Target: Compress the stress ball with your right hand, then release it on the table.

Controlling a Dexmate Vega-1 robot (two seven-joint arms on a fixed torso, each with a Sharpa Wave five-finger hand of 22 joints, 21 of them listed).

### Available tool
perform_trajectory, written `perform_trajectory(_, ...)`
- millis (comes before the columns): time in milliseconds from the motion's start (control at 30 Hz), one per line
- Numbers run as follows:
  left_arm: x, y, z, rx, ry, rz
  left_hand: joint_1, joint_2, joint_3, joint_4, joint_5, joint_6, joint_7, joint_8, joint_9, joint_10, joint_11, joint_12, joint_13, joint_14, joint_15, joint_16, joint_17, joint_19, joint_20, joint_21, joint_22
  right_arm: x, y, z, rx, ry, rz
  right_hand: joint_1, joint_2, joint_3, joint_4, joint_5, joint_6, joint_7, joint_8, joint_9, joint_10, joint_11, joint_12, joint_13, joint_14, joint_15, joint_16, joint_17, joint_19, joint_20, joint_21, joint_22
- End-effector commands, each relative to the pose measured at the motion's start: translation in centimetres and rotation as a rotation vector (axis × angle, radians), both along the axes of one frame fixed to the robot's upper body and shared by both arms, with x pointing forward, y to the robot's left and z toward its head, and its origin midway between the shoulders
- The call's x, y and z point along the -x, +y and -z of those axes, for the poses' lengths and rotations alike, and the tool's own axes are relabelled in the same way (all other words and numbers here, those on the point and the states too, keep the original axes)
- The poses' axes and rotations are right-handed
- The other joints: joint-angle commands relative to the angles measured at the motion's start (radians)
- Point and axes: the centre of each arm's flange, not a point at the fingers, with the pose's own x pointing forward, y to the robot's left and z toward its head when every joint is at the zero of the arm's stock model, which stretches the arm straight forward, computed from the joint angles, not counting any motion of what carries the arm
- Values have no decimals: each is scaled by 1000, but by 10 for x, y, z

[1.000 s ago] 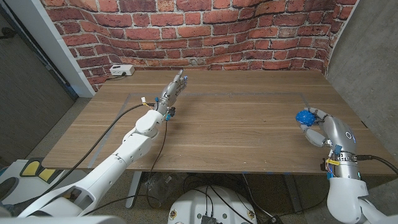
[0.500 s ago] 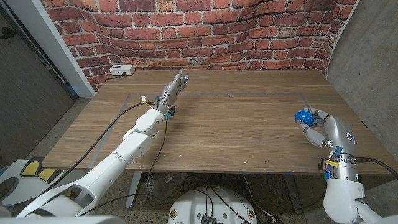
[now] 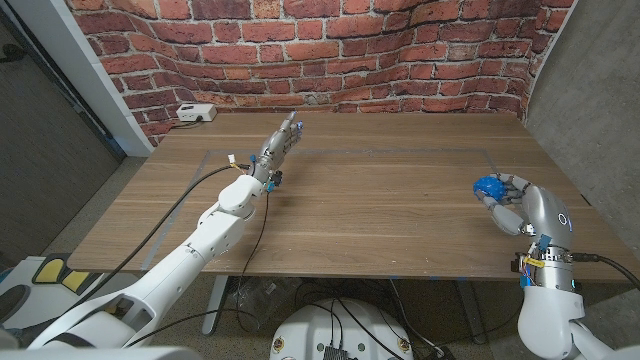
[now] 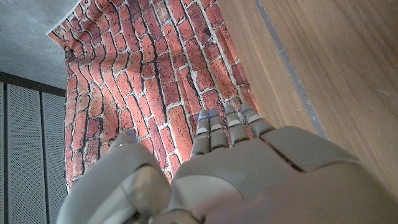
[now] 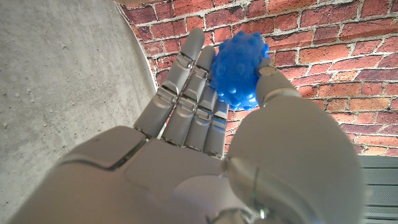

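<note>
**Q:** Item one, nearest?

**A:** Right hand (image 3: 512,203), low over the table (image 3: 380,200) by its right edge. I have the blue nubbed stress ball (image 5: 237,67) held between fingers (image 5: 186,87) and thumb, up at the fingertips, so it can be squeezed and then set down just below.

**Q:** Item two, farther off?

**A:** Left hand (image 3: 277,148), well apart, fingers extended together, gripping nothing; I judge it parked clear. Beyond it, a white box (image 3: 194,113) at the brick wall (image 3: 330,50).
</note>
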Motion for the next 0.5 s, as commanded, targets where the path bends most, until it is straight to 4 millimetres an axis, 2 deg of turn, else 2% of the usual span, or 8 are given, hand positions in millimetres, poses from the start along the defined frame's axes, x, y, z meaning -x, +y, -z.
perform_trajectory(33,-3,0,0,3,4,2,2,5,-2,2,-3,8,-2,-1,3,7,1,-1,6,3,3,-1,3,3,0,-1,3,-1,-1,0,-1,2,22,100,98,-5,10,-1,87,-104,-17,2,26,-41,-16,4,-13,-44,-15,6,-29,-58,2,2)
perform_trajectory(500,-6,0,-1,5,10,0,3,6,-4,2,-4,8,-2,-1,3,7,1,-2,6,3,3,-1,3,3,1,-1,3,-4,-3,-2,9,31,20,68,57,-44,19,-5,35,-94,-57,3,-28,-25,-55,7,-87,-24,-44,10,-86,-50,-6,-4)
